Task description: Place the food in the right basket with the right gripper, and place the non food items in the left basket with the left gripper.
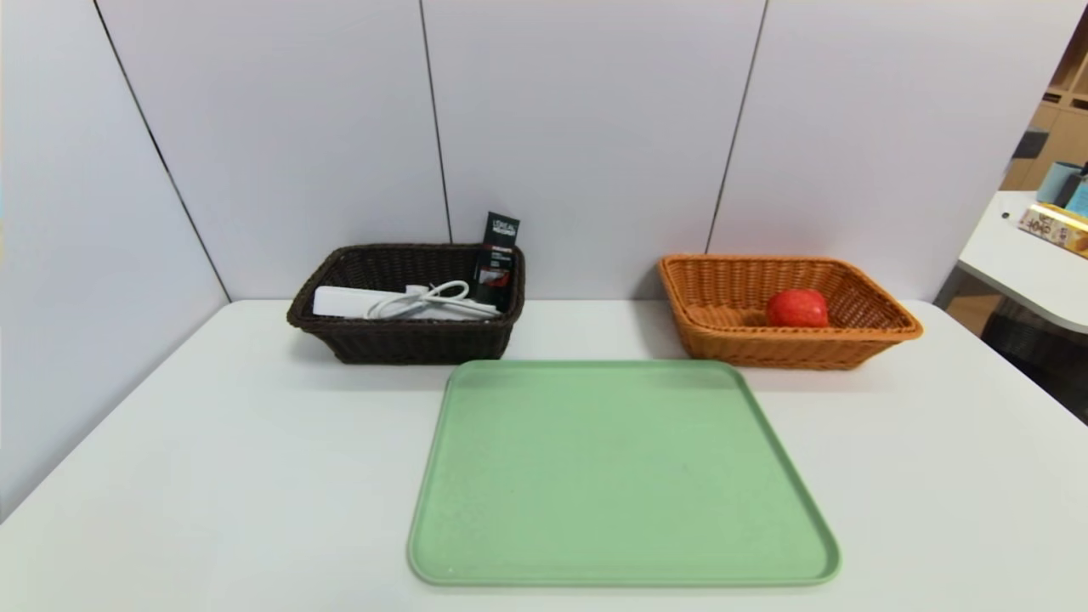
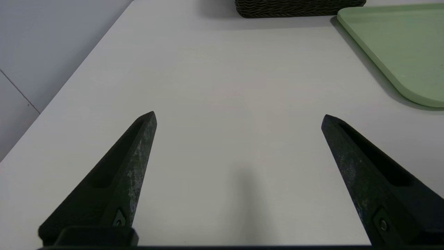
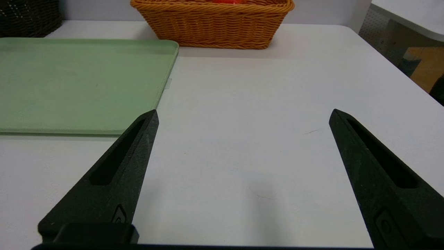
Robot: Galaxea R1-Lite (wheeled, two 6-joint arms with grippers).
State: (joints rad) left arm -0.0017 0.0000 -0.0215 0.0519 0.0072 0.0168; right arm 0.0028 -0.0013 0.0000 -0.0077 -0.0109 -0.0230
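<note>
Both pincers stand wide open and hold nothing: the left pincer (image 2: 237,116) hangs over bare white surface (image 1: 212,442) in its wrist view, the right pincer (image 3: 242,114) likewise in its own, and neither shows in the head view.

By the look of things the sorting is done. The green tray (image 1: 625,476), in the lower centre of the head view, is bare. The dark basket (image 1: 406,340), upper left of centre, holds a white power strip (image 1: 357,302) with its coiled cord (image 1: 438,299) lying along the bottom, and a black sachet (image 1: 498,259) leaning upright against the basket's right end. The orange basket (image 1: 786,348), upper right of centre, holds a red apple (image 1: 797,308) resting on its floor toward the middle.

Should anything need lifting again, I would judge it so. The apple looks firm, smooth and fairly heavy for its size; it could slip or roll, so the jaws should close across its widest part. The strip looks stiff and light; take it across its narrow width, away from the cord, which is limp and would trail or snag on the weave. The sachet looks thin, light and bendable; pinch its free top edge.

The sachet's upper panel carries white lettering that reads as "L'ORÉAL"; the smaller lines beneath cannot be made out. A yellow box (image 1: 1054,228) on the side table at the far right has print too small to read.
</note>
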